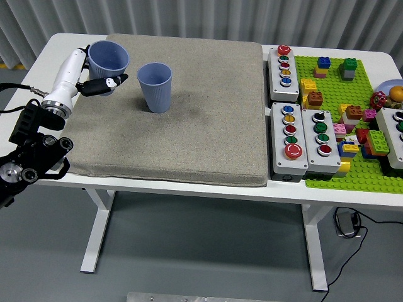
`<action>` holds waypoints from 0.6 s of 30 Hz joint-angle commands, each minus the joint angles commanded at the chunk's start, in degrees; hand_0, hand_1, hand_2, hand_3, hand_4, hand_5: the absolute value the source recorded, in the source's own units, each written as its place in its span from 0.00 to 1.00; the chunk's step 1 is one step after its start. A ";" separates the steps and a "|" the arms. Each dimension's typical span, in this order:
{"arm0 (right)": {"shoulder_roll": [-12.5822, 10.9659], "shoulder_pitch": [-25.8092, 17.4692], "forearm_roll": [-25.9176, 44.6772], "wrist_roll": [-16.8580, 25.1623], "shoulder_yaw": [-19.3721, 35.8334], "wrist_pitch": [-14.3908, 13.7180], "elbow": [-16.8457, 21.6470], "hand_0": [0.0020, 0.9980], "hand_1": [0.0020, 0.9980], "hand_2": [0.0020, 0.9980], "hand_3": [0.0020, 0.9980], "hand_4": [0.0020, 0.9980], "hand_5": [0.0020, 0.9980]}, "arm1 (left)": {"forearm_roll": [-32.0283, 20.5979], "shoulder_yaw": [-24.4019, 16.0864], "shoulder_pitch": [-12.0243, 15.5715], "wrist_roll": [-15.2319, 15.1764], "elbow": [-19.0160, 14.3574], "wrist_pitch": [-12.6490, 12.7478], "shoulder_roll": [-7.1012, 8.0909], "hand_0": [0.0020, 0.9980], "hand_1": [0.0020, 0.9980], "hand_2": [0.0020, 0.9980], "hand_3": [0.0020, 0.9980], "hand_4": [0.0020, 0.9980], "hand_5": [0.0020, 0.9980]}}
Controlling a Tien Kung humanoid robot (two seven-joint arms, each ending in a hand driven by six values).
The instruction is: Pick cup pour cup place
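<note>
My left hand point(94, 78) is shut on a blue cup point(108, 62), holding it lifted above the beige mat point(176, 138) near the mat's far left corner. The cup's mouth tips slightly toward the right. A second blue cup point(155, 87) stands upright on the mat just right of the held one, a small gap between them. My left arm comes in from the lower left edge. The right arm does not show.
Three grey button boxes point(288, 137) with coloured buttons sit right of the mat. Beyond them lies a green baseplate point(352, 170) with several bricks on it. Bare white table point(56, 60) borders the mat on the left.
</note>
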 joint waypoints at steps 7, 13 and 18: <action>-0.24 0.44 1.38 0.35 -0.72 -0.17 -0.07 0.67 0.55 0.49 0.54 0.00 0.27 | 3.45 2.46 -4.02 1.92 0.76 -1.14 0.57 0.52 0.52 0.56 0.55 0.79 0.19; -0.45 0.85 2.40 0.64 -1.20 -0.35 -0.11 0.67 0.55 0.49 0.54 0.00 0.27 | 6.87 4.18 -6.53 3.02 2.54 -2.33 0.59 0.52 0.52 0.56 0.55 0.79 0.19; -0.54 1.05 2.59 0.69 -1.30 -0.35 -0.14 0.67 0.55 0.49 0.54 0.00 0.27 | 10.63 5.24 -8.09 4.04 3.11 -2.85 0.62 0.52 0.52 0.56 0.55 0.79 0.19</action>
